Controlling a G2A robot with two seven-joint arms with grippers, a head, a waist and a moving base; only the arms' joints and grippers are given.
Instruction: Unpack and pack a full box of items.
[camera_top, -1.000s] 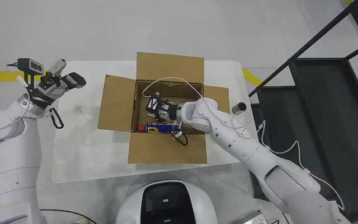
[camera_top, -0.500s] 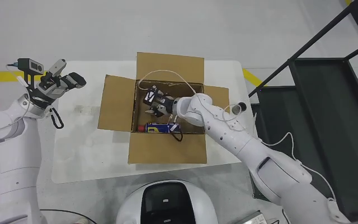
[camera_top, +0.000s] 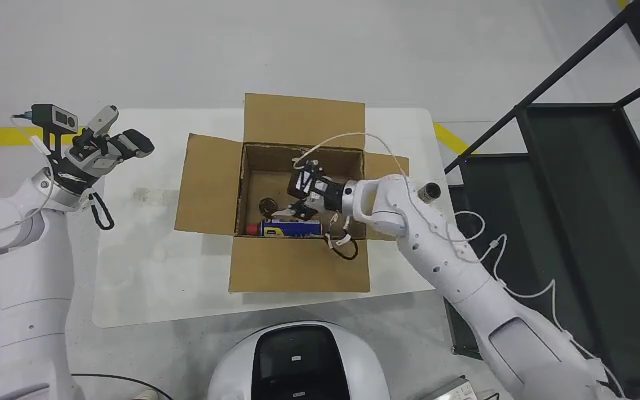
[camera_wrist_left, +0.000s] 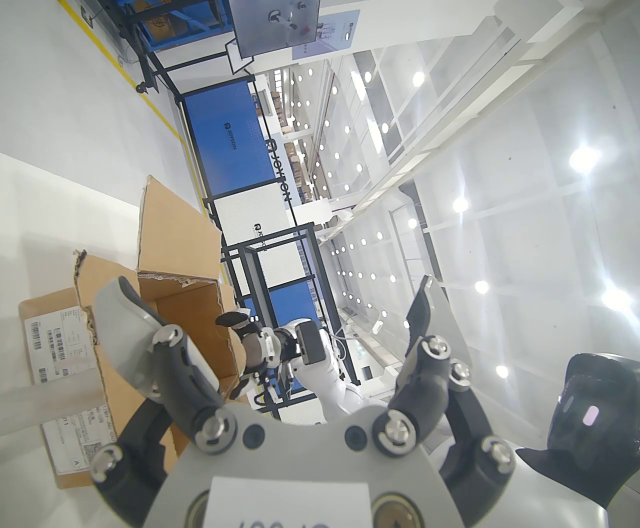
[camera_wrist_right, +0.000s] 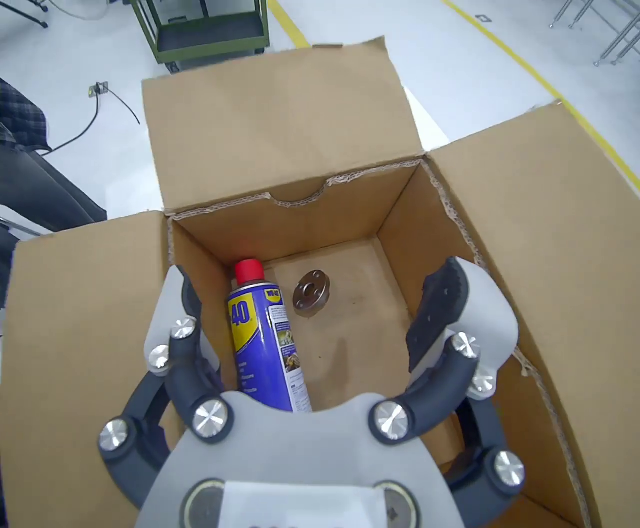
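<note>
While the right gripper (camera_wrist_right: 314, 282) hangs spread and empty over the box (camera_wrist_right: 280, 125), a spray can (camera_wrist_right: 260, 335) and flange (camera_wrist_right: 311, 299) lie inside; the left gripper (camera_wrist_left: 270, 295) gapes too.

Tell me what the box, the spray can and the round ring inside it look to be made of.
Box: brown corrugated cardboard, matte; its torn edges show the fluting. Spray can: probably metal, with a glossy blue printed surface; its red cap is likely plastic. Ring: dull grey-brown metal, perhaps steel, judging by its faint sheen and machined central hole.
</note>
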